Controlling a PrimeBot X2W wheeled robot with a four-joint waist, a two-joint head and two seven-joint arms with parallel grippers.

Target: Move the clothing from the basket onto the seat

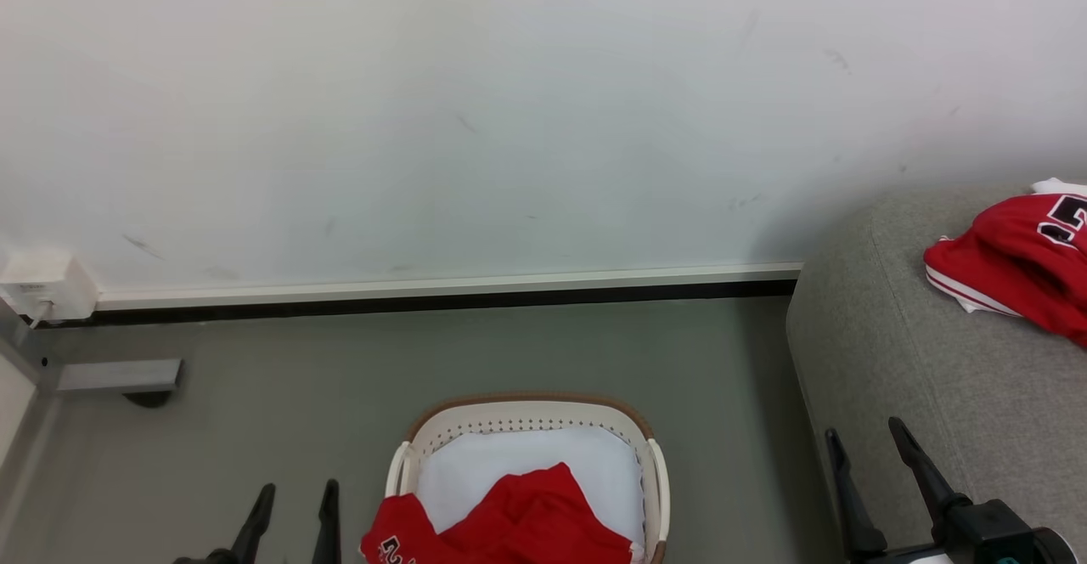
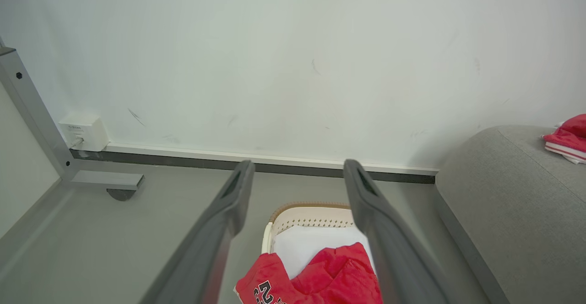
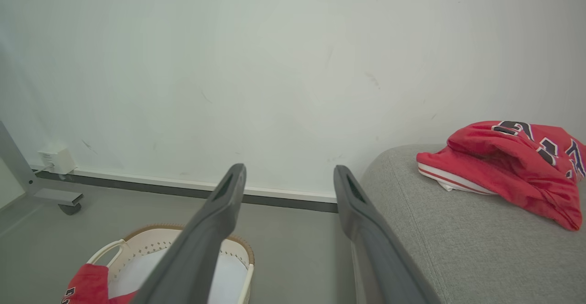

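Observation:
The cream basket [image 1: 526,415] with a brown rim stands on the floor at the bottom centre, with red clothing [image 1: 526,521] bunched in its near half over the white lining. A red jersey [image 1: 1019,258] with white striped trim and dark lettering lies on the grey seat [image 1: 917,360] at the right. My left gripper [image 1: 293,496] is open, left of the basket, holding nothing. My right gripper [image 1: 866,437] is open over the seat's near left edge, empty. The left wrist view has the basket [image 2: 311,214] and clothing [image 2: 329,276] between the fingers. The right wrist view shows the jersey [image 3: 508,166] on the seat [image 3: 458,240].
A white wall [image 1: 425,122] with a dark skirting strip runs behind. A white socket box [image 1: 47,288] and a grey metal frame foot [image 1: 119,375] sit at the far left. Grey floor [image 1: 425,352] lies between basket and wall.

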